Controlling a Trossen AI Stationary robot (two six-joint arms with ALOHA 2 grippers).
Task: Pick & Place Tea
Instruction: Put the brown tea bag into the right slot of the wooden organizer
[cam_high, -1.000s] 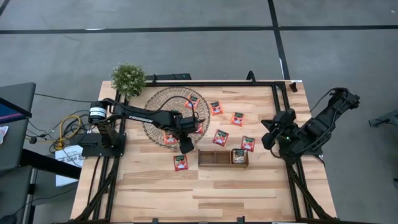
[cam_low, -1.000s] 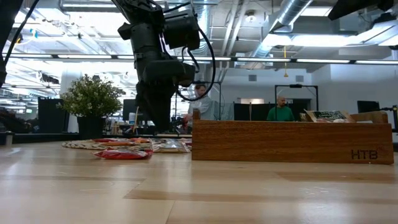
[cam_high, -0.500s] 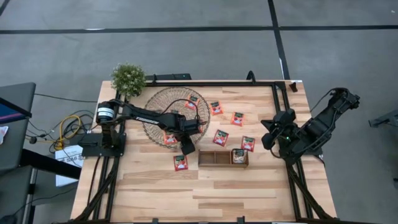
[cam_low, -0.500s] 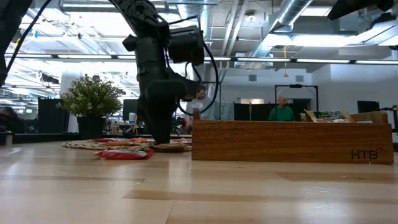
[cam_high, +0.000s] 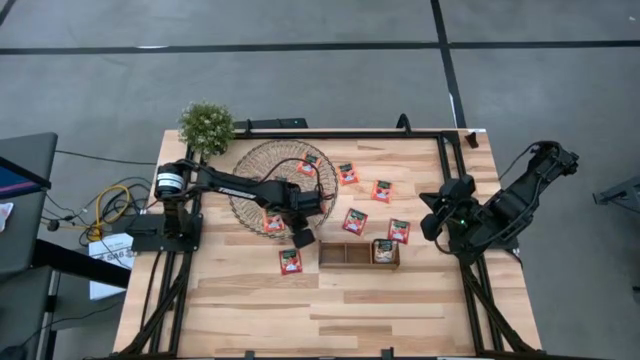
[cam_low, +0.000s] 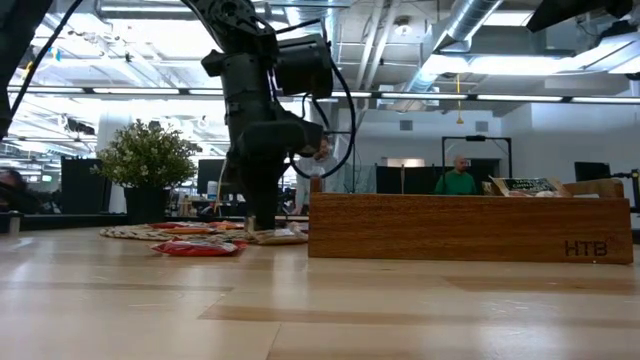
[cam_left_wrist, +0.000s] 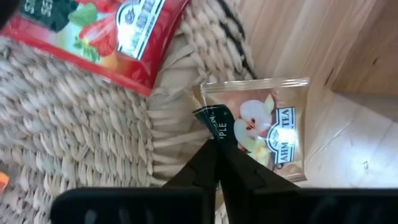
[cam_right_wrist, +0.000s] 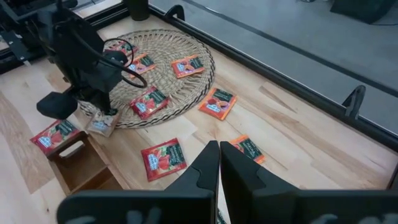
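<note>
A pale tea sachet (cam_left_wrist: 267, 134) lies at the rim of the round woven mat (cam_high: 262, 180), half on the weave and half on the table, close to the brown wooden tray (cam_high: 345, 255). My left gripper (cam_left_wrist: 216, 144) stands over it, pointing down, and is shut on it. It also shows in the right wrist view, where the left gripper (cam_right_wrist: 107, 113) stands on the pale sachet (cam_right_wrist: 98, 127). Several red tea sachets lie flat on the mat (cam_high: 272, 222) and on the table (cam_high: 354, 221). My right gripper (cam_right_wrist: 219, 155) waits shut above the table's right side, holding nothing. My left gripper pinches the pale sachet's edge by its dark label strip (cam_left_wrist: 210, 119) between its two fingertips, on the side that lies on the mat. The fingers come from above, pointing steeply down. The sachet lies flat, one part on the mat's rim, the other on the table.
The three-part tray has a sachet in its right compartment (cam_high: 384, 250). One red sachet (cam_high: 290, 261) lies on the table in front of the mat. A potted plant (cam_high: 206, 126) stands at the far left corner. Bare wood spans the near half of the table (cam_high: 330, 310).
My left gripper has sunk a little onto the mat's rim beside the tray and has shut on the pale sachet. The sachet still lies where it was.
</note>
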